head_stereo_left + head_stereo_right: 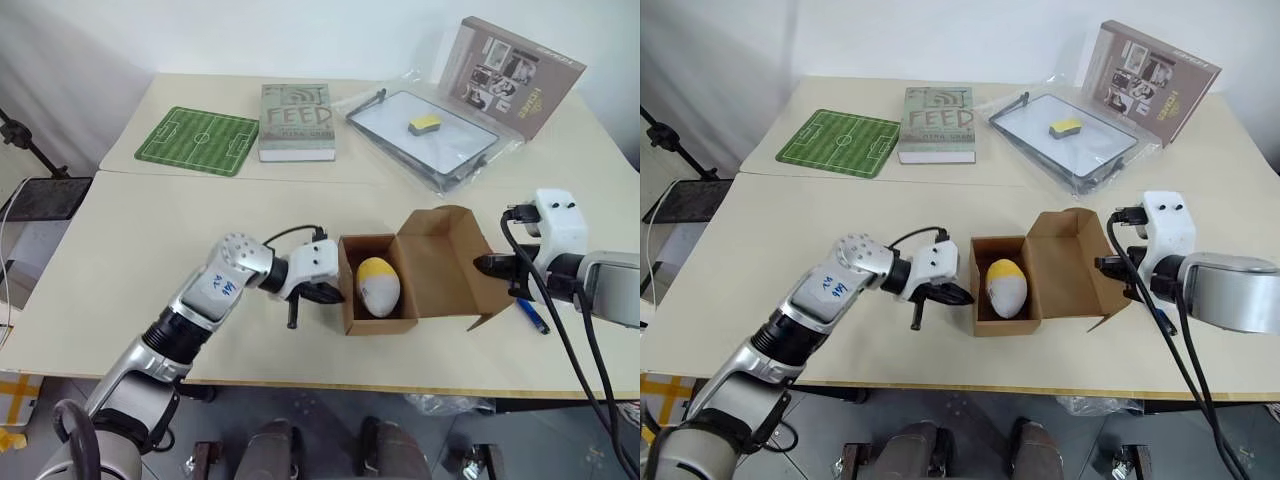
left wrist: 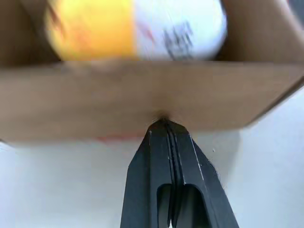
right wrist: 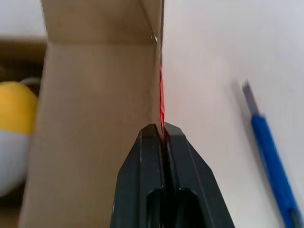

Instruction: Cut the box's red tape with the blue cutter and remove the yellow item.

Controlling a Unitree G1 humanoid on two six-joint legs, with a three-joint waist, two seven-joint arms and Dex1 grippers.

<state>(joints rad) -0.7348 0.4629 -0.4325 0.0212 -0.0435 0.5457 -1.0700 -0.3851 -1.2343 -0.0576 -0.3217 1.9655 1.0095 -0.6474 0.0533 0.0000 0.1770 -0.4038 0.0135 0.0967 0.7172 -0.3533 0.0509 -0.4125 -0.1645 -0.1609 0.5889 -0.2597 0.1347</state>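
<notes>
Your box is open now: plain matte brown cardboard, flaps up, sitting near the front edge of the pale, smooth table. Inside lies the yellow item, a smooth egg shape, yellow at one end and white with dark print at the other.

Your left tool has its black fingers pressed together on nothing, tips right at the box's outer left wall. Your right tool is clamped on the edge of the opened flap, and a thin strip of the red tape runs along that edge just beyond the tips.

The blue cutter, a slim blue stick with a darker tip, lies flat on the table just right of that flap, beside your right tool and not held.

Further back, well apart from the box: a green mat printed like a football pitch, a thick grey-green book, a dark-framed whiteboard in crinkled clear wrap with a yellow sponge on it, and a grey-brown printed picture box leaning up. The box's near wall stands between your left tool and the yellow item.
</notes>
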